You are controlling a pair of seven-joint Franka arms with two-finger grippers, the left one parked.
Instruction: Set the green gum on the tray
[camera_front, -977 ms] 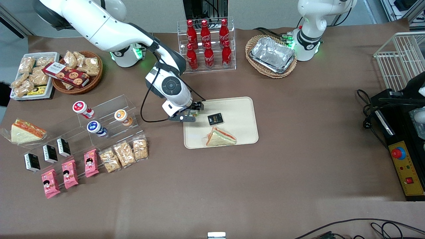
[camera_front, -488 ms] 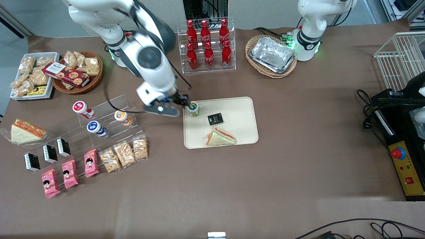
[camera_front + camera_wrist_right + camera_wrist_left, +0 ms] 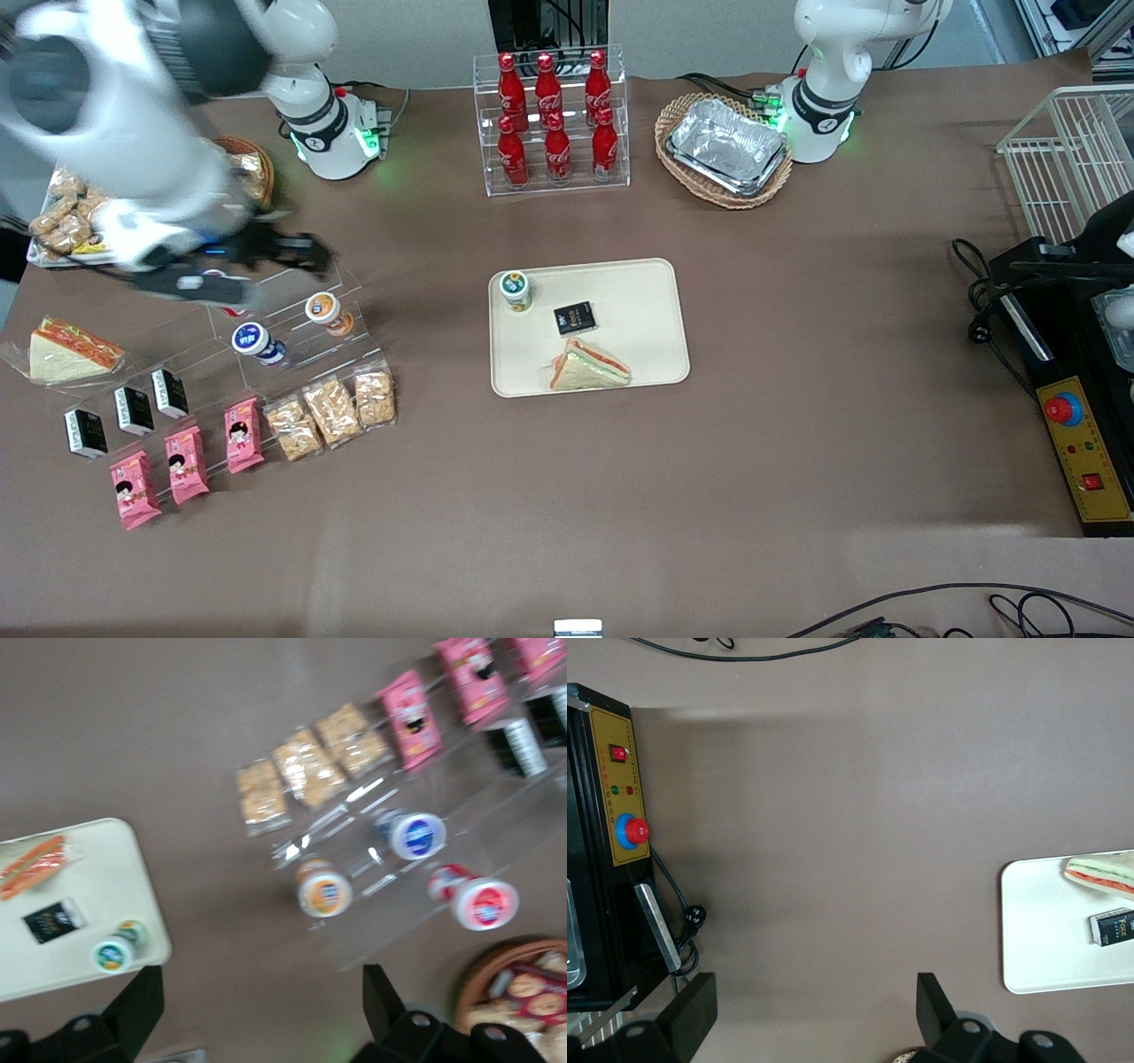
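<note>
The green gum (image 3: 515,290), a small white cylinder with a green-ringed lid, stands upright in a corner of the smooth cream tray (image 3: 642,306) with rounded corners, near a black packet (image 3: 574,318) and a wrapped triangular sandwich (image 3: 588,365). The gripper (image 3: 306,254) hovers empty with fingers spread above the clear acrylic stand (image 3: 292,301) holding an orange-lidded bottle (image 3: 324,310), well apart from the tray. Red Coca-Cola bottles (image 3: 549,120) fill a clear rack.

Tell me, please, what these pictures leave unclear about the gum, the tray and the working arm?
- Gripper: smeared by motion in the front view, above the acrylic stand.
- Green gum label: too small to read in the front view, blurred in the wrist view.
- Tray: cut off by the left wrist view's edge.
</note>
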